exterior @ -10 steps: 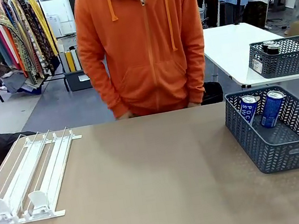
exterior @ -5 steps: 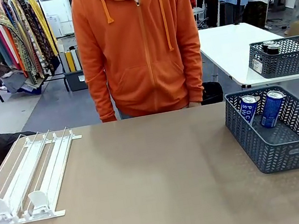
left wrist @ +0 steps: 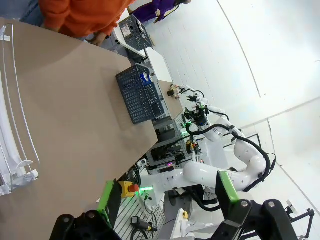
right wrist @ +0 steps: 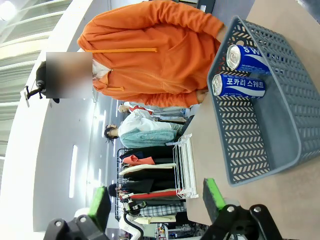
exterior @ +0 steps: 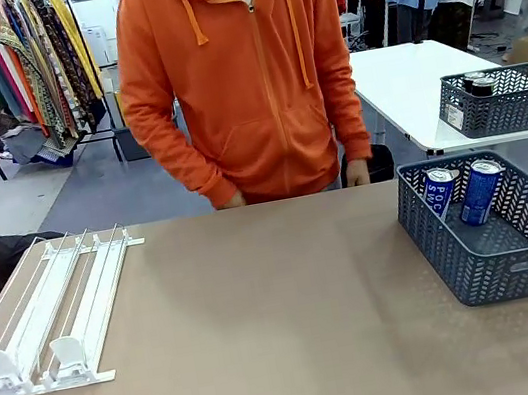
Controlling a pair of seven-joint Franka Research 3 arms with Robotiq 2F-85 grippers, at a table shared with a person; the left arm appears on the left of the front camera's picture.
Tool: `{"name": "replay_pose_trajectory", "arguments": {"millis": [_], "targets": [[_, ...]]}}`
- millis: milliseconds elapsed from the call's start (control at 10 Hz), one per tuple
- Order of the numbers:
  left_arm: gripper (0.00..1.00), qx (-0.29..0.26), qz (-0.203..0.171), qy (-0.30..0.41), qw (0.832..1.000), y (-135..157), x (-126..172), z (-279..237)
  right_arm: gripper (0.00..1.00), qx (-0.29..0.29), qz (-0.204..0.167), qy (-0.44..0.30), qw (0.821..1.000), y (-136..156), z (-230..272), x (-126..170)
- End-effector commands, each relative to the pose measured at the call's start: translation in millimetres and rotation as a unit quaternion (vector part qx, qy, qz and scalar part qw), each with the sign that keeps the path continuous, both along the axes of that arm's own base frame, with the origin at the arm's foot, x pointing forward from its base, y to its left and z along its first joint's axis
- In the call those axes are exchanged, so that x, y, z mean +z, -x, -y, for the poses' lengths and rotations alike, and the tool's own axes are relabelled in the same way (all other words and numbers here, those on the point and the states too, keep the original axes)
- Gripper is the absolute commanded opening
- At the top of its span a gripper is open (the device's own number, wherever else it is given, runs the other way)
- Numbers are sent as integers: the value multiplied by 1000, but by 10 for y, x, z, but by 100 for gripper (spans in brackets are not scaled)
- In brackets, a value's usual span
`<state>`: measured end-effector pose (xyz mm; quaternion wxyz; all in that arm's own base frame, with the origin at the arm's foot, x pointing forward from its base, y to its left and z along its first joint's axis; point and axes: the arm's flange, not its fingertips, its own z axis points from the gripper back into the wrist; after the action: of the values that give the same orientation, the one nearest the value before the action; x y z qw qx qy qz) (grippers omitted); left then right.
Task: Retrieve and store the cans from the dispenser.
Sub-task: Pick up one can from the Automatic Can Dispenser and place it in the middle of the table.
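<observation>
The white dispenser [exterior: 50,314] lies at the table's left, and its lanes hold no cans. Two blue-and-white cans [exterior: 438,191] [exterior: 480,192] lean inside the dark grey basket [exterior: 504,269] at the right. The left wrist view looks from high above across the table, with the dispenser [left wrist: 15,125] and the basket [left wrist: 137,97] far below my left gripper [left wrist: 167,195], which is open and holds nothing. My right gripper [right wrist: 156,200] is also open and holds nothing. Beyond it are the basket [right wrist: 240,145], its two cans [right wrist: 248,57] [right wrist: 239,86] and the dispenser [right wrist: 186,167].
A person in an orange hoodie [exterior: 244,79] stands at the table's far edge, hands hanging just behind it. A second grey basket [exterior: 507,106] with dark cans sits on a white table at the back right. Bare tabletop [exterior: 274,317] lies between dispenser and basket.
The person is about where they were and the hands are still at the far table edge. Nothing on the table has moved.
</observation>
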<state>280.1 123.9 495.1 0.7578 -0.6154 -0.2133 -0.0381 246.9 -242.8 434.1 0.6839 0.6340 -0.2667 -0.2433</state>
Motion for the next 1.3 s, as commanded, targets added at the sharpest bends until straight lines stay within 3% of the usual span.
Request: {"name": "replay_pose_trajectory", "arguments": {"millis": [0, 1200], "targets": [[100, 0, 14, 7, 1000, -2, 2, 9, 100, 0, 8, -1, 1000, -10, 14, 31], [100, 0, 14, 7, 1000, -2, 2, 9, 100, 0, 8, -1, 1000, -10, 14, 31]]}}
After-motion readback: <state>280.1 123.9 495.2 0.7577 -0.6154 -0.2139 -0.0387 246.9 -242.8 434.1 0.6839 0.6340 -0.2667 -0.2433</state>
